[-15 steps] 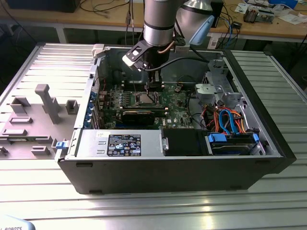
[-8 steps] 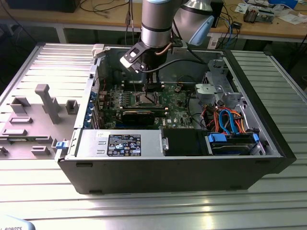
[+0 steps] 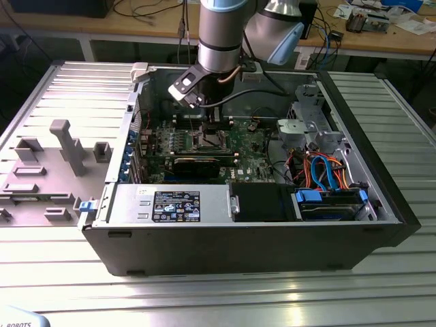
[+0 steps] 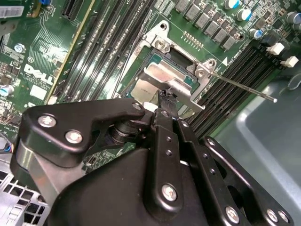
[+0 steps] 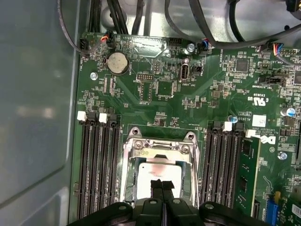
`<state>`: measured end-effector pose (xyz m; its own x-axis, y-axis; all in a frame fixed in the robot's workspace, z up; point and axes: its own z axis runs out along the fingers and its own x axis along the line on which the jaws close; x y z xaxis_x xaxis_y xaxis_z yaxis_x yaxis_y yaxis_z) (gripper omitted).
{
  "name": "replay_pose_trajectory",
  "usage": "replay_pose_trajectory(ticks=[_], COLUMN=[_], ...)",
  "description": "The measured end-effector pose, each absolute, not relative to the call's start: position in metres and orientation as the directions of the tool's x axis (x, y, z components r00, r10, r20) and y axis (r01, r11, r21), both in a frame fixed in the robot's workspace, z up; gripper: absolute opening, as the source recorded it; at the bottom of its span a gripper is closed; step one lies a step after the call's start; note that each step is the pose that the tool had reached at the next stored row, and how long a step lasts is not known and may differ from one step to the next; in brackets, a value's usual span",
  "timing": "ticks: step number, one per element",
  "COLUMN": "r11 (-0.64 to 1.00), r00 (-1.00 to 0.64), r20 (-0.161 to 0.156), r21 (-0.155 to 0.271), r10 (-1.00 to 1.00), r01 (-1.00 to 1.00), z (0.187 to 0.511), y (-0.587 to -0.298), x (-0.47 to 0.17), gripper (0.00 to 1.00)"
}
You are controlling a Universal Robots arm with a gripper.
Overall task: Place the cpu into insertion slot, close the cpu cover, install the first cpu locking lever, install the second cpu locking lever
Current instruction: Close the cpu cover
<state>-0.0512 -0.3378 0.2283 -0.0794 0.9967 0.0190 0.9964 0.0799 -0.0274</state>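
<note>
First wrist view: closed, empty gripper (image 5: 162, 184) over the cpu (image 5: 146, 175), partly hidden beneath.

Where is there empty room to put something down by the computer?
In the exterior view, the ribbed metal table is bare on the near side of the computer case, and again on the exterior view's right of it. Inside the case it is crowded: green board, cables, and the gripper right over the cpu.
</note>
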Motion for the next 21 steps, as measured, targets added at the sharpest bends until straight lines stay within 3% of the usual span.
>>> replay_pose_trajectory(ticks=[21], r11=[0.08], r00=[-0.079], r20=[0.02], r21=[-0.038], r10=[0.997], r01=[0.996], z=[0.226], y=[-0.337], x=[-0.057], gripper=[0.11])
